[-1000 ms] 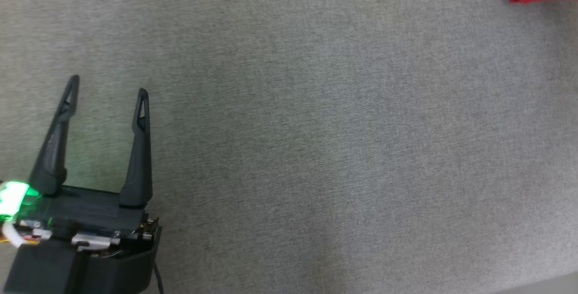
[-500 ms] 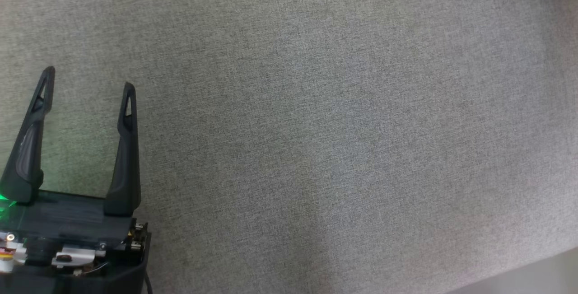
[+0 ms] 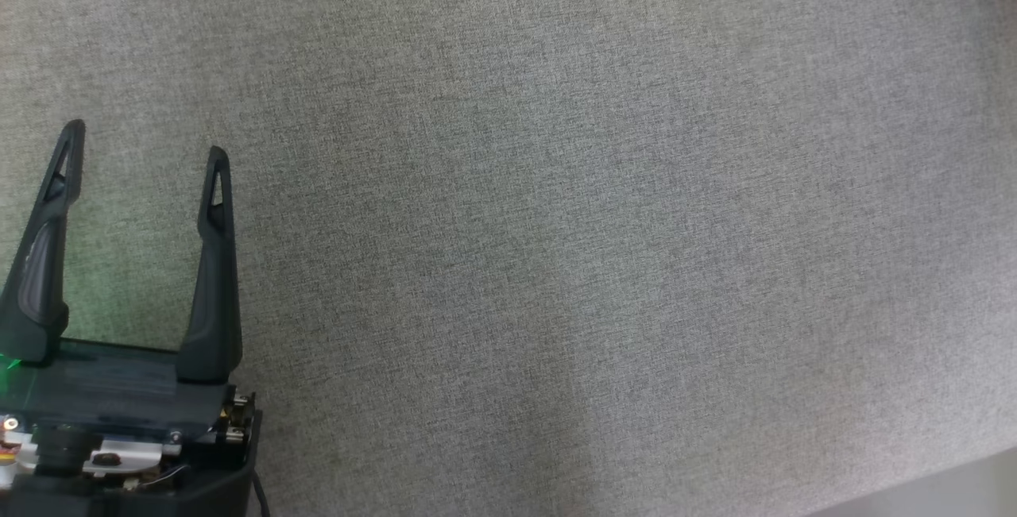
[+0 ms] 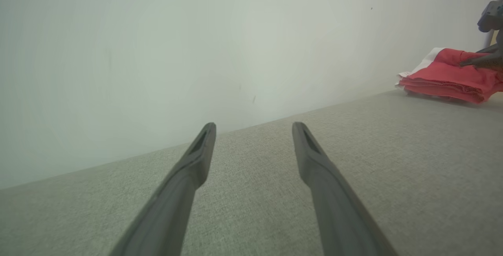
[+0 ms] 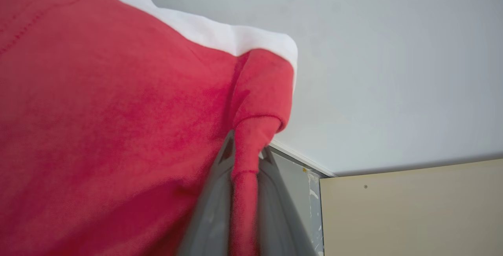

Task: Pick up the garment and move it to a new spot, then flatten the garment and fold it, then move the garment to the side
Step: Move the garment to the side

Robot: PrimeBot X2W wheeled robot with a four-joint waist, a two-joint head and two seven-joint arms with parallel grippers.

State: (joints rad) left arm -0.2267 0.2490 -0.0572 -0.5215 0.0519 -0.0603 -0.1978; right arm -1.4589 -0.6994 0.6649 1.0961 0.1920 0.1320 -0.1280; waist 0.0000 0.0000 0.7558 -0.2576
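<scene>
Evidently we are near the end of the job. From the left wrist view the garment [image 4: 444, 77] lies in flat, stacked red layers on the desk [image 3: 556, 263], which we read as flattened and folded. It sits far off toward our right side, close to the wall [image 4: 196, 51], and in the head view just a red scrap of it peeks in at the top right corner. So we judge the picking up, flattening and folding as done, and the last step, moving it to the side, as under way or almost finished. What seems left is to let go and draw the arm clear.

The right fingers [image 5: 275, 201] are closed nearly all the way on a narrow rolled hem of the garment, which runs up between them and out past their tips. The broad red body spreads away to the left of that view, with a white layer [image 5: 235, 37] showing along its upper edge. From the left wrist view we see a dark finger lying on top of the pile at its right end.

The left fingers [image 3: 214, 183] stand spread as wide as they go and grip nothing. They point across bare grey cloth, well apart from the garment, which lies far ahead and to their right.
</scene>
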